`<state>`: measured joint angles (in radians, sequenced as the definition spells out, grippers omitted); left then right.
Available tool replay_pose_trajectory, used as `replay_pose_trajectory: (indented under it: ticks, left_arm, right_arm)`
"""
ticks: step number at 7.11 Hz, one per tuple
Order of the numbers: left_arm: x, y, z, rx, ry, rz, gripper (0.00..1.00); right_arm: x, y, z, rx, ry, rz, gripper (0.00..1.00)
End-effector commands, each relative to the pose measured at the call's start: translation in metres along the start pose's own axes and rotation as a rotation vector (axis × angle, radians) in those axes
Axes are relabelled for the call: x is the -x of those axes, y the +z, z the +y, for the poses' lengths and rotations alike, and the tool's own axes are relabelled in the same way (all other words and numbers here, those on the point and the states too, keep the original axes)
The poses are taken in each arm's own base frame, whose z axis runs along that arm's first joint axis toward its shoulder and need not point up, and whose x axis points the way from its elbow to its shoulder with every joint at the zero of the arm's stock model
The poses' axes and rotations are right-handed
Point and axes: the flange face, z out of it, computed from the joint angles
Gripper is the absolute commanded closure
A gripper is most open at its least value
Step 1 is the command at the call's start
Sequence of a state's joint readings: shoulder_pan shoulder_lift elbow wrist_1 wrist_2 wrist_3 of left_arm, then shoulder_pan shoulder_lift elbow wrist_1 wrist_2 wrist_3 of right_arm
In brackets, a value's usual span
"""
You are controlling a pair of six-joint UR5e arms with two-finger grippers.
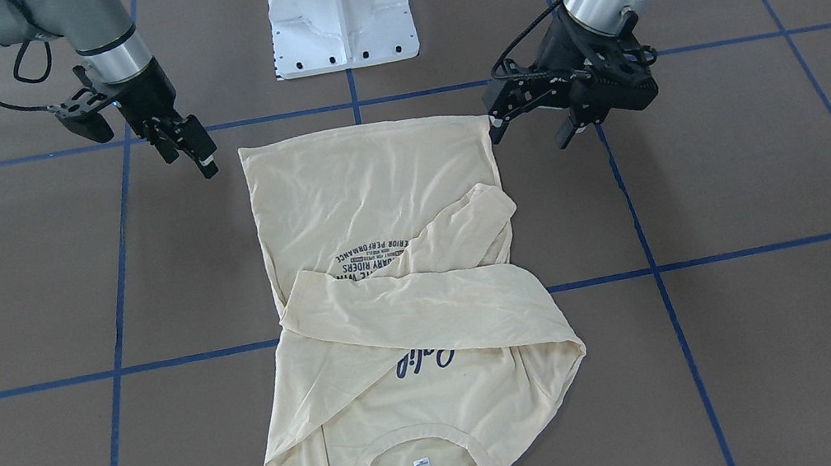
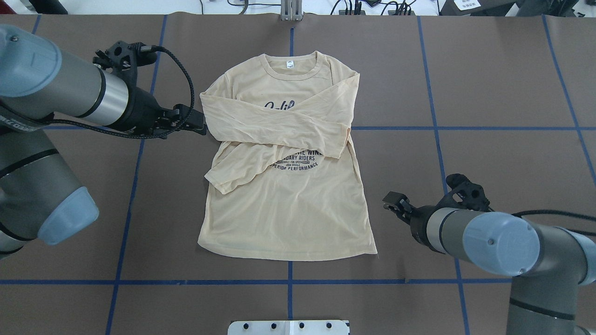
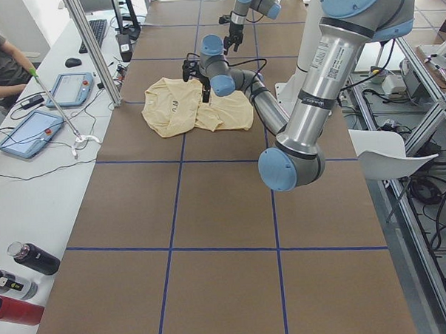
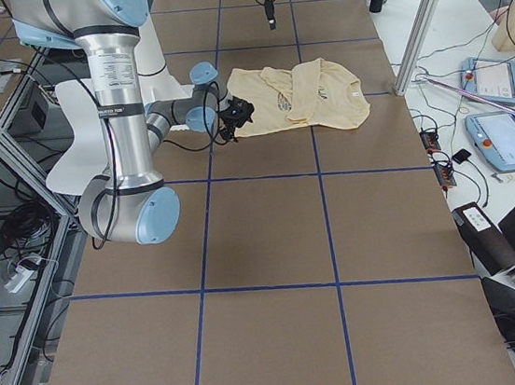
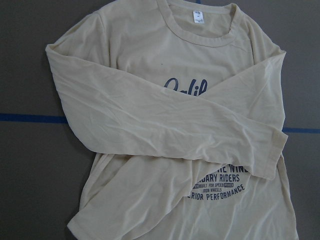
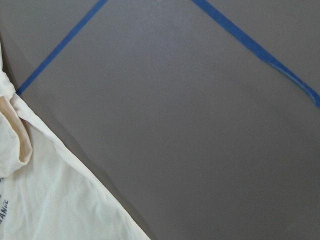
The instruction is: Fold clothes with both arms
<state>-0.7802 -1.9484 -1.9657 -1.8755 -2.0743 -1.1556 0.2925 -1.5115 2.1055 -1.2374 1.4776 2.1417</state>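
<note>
The cream-yellow shirt point(image 1: 375, 189) lies flat, print side up, with both sleeves folded across its chest and its neckline on the side away from the robot. It also shows in the overhead view point(image 2: 284, 218) and fills the left wrist view point(image 5: 150, 120). My left gripper point(image 1: 529, 132) is open and empty. It hangs above the table beside the shirt's side edge point(image 2: 198, 123). My right gripper point(image 1: 191, 158) looks open and empty, just off the hem corner point(image 2: 391, 202). The right wrist view shows only the shirt's edge point(image 6: 50, 200) and the table.
The brown table point(image 2: 489, 93) carries a grid of blue tape lines point(image 2: 433, 128). The white pedestal base point(image 1: 340, 7) stands behind the hem. Tablets point(image 3: 29, 135) and bottles point(image 3: 31, 260) lie on a side bench, where a person sits.
</note>
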Motion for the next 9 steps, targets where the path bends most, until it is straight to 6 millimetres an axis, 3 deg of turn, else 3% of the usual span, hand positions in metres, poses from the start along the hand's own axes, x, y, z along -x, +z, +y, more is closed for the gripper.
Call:
replay_pose_trajectory:
  ticks: [1, 2, 3, 4, 9]
  left_arm:
    - [0.019, -0.006, 0.009, 0.003, -0.005, -0.016, 0.02]
    - [0.020, -0.006, 0.010, 0.004, -0.007, -0.018, 0.02]
    - [0.020, -0.007, 0.010, 0.002, -0.008, -0.018, 0.02]
    - [0.020, -0.007, 0.010, 0.002, -0.009, -0.018, 0.02]
    - [0.024, -0.006, 0.011, 0.002, -0.013, -0.025, 0.02]
  right_arm:
    - [-0.016, 0.008, 0.045, -0.020, 0.095, -0.026, 0.01]
    - [-0.022, 0.021, 0.063, -0.042, 0.103, -0.011, 0.02]
    - [-0.009, 0.038, 0.079, -0.085, 0.106, -0.001, 0.02]
    - [-0.008, 0.042, 0.089, -0.090, 0.092, 0.021, 0.02]
    - [-0.011, 0.043, 0.093, -0.084, 0.085, 0.030, 0.16]
